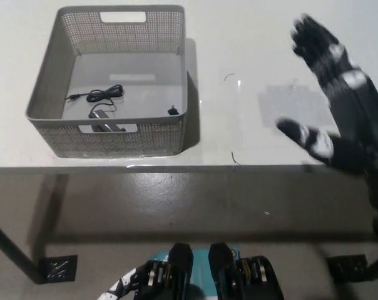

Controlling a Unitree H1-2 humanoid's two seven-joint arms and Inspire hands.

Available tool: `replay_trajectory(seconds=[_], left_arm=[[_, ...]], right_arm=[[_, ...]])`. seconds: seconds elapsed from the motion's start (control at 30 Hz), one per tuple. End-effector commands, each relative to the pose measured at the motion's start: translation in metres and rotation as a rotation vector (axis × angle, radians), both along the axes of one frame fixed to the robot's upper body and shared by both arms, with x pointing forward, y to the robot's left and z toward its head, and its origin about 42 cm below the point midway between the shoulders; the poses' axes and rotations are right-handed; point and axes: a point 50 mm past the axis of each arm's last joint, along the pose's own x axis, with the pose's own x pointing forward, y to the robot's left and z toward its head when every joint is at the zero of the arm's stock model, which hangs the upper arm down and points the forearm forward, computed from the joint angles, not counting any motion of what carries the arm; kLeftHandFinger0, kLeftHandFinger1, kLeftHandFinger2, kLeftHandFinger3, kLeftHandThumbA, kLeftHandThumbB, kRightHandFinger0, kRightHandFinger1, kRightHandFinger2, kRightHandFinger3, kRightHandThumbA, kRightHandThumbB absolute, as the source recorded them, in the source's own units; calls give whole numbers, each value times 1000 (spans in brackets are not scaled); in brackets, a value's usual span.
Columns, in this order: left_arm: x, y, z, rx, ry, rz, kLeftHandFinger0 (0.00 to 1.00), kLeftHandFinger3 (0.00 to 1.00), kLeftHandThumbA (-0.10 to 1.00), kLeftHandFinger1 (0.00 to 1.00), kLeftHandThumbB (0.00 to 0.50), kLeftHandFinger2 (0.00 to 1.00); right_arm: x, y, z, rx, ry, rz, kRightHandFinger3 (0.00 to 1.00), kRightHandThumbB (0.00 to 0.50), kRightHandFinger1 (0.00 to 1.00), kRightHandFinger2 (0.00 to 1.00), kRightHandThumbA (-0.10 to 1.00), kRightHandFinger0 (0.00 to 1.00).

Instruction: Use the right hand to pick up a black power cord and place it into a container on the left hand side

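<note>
Head view shows my right hand with fingers spread wide and holding nothing, raised over the table's right side, well apart from the basket. The black power cord lies coiled on the floor of the grey container near the table's left front corner, so the placing looks done. My worry is the arm itself: a careless sweep leftward could clip the container's right wall and shove it toward the table edge.
</note>
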Motion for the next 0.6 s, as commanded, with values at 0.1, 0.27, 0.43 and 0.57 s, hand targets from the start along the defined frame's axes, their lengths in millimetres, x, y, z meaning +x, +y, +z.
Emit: replay_trajectory(seconds=[0.1,0.27,0.43,0.57], left_arm=[[5,10,11,-31,-43,15,1000,1000,1000,1000,369,1000],[7,13,11,-52,-48,27,1000,1000,1000,1000,368,1000],[10,13,13,-67,-61,33,1000,1000,1000,1000,362,1000],[12,12,16,-78,-74,44,1000,1000,1000,1000,369,1000]], right_arm=[[-31,-19,-41,10,-14,4,1000,428,1000,1000,1000,1000],[-48,-23,-99,1,123,-17,1000,353,1000,1000,1000,1000],[-56,-21,-133,9,218,-13,1000,347,1000,1000,1000,1000],[-68,-15,-173,15,316,-1,1000,310,1000,1000,1000,1000]])
